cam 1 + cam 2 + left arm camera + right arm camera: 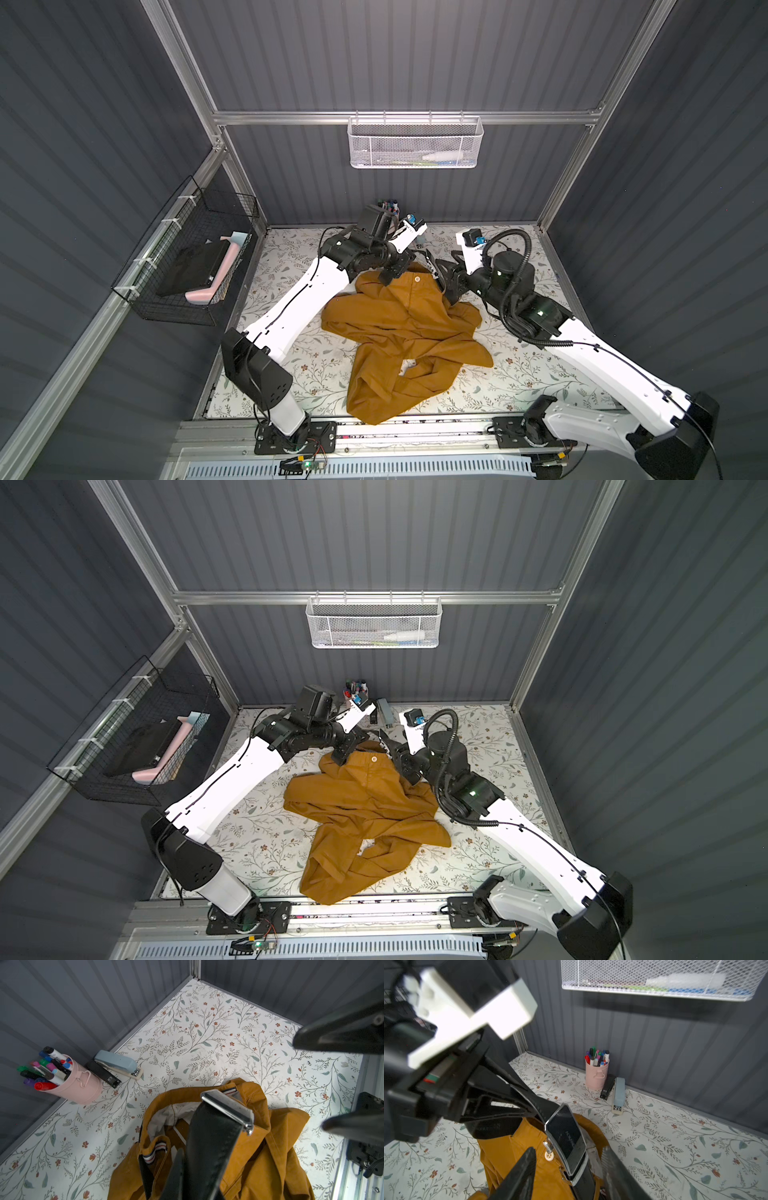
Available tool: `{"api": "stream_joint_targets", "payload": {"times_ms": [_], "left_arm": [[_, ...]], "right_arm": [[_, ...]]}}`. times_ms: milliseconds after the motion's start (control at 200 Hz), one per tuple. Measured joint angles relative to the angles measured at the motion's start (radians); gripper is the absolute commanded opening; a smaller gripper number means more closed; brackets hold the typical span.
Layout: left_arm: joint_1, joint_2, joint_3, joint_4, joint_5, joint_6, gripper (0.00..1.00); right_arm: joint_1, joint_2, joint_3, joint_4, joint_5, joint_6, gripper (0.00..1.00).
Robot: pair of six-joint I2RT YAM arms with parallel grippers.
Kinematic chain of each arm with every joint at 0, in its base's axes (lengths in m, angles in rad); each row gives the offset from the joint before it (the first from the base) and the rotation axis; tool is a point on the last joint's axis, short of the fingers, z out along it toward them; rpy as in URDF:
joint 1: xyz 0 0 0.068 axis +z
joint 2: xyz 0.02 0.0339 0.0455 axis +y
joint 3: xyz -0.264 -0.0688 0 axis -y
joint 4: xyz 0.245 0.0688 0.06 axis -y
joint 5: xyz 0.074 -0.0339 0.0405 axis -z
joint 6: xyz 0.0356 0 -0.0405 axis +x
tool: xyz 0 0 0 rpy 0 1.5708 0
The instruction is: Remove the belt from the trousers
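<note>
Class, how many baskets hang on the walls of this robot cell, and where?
2. A white mesh basket hangs high on the back wall; a black wire basket hangs on the side wall at the robot's left. Others may lie outside the views.

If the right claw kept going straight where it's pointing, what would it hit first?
Most likely the belt buckle, which sits between the right gripper's open jaws, with the trousers behind it; depth is hard to judge.
</note>
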Motion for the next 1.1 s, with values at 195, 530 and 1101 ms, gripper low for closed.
{"api": "stream_joint_targets", "payload": {"times_ms": [195, 530, 1101], "left_arm": [[0.000, 0.006, 0.013, -0.042, -0.007, -0.055, 0.00], [0.000, 0.014, 0.041, -0.073, -0.021, -0.100, 0.00], [0.000, 0.028, 0.056, -0.101, -0.022, -0.111, 0.00]], "right_arm": [[0.014, 0.050, 0.024, -0.016, 0.013, -0.032, 0.45], [0.044, 0.134, 0.094, -0.018, 0.037, -0.100, 0.32], [0.065, 0.198, 0.127, -0.032, 0.068, -0.175, 0.31]]}}
